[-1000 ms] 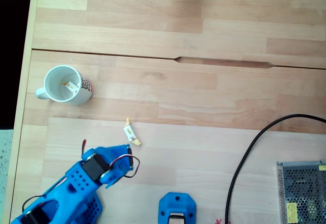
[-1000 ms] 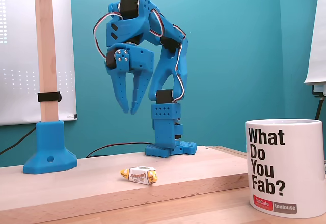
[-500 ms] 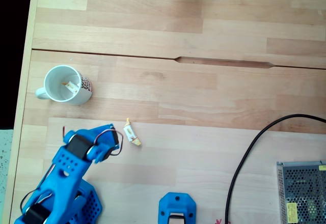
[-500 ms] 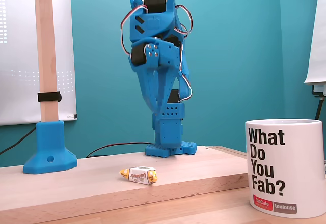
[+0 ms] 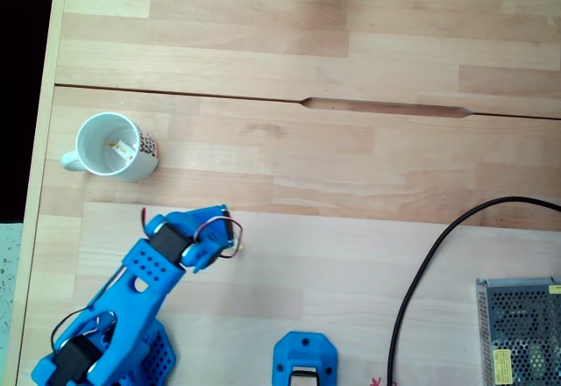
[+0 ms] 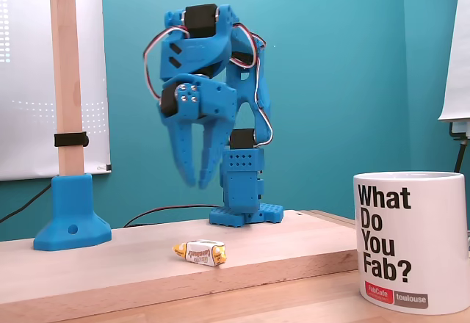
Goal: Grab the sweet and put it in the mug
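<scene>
Blue plastic jaws [image 6: 197, 182] hang over the desk [image 6: 147, 260] slightly parted and empty, their tips pointing down, well above the sweet [image 6: 200, 252], which lies flat on the wood below and a little toward the camera in the side-on fixed view. Half a second ago the arm stood turned away from the sweet, with its fingers edge-on to this camera; now it has swung back and lowered a little, so the fingers show as a narrow V.

From the fixed view above, the jaws [image 5: 223, 232] now cover the spot where the sweet lay in plain sight moments ago, and only a sliver of yellow [image 5: 236, 247] peeps out beside them. The sweet itself has not shifted.

That puts the arm roughly in line for the pick, though a descent is still needed, and probably a wider opening.

The mug [image 5: 112, 146] stands well off from the jaws, up and left of them in the view above, with something small already inside it.
</scene>
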{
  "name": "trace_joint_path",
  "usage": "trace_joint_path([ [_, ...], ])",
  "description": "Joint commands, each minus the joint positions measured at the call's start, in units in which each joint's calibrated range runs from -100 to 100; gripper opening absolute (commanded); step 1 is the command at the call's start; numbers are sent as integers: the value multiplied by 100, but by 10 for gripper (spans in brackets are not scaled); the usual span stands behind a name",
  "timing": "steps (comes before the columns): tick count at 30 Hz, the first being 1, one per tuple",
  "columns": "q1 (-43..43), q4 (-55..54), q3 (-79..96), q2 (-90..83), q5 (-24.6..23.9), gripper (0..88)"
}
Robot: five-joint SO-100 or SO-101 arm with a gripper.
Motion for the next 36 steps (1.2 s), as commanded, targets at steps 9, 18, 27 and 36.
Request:
trace_joint_path([
  [9, 320, -98, -229, 704, 347, 31],
  [18, 320, -211, -363, 721, 347, 32],
  [27, 334, -1517, -336, 334, 415, 33],
  [36, 334, -1090, -220, 343, 557, 32],
])
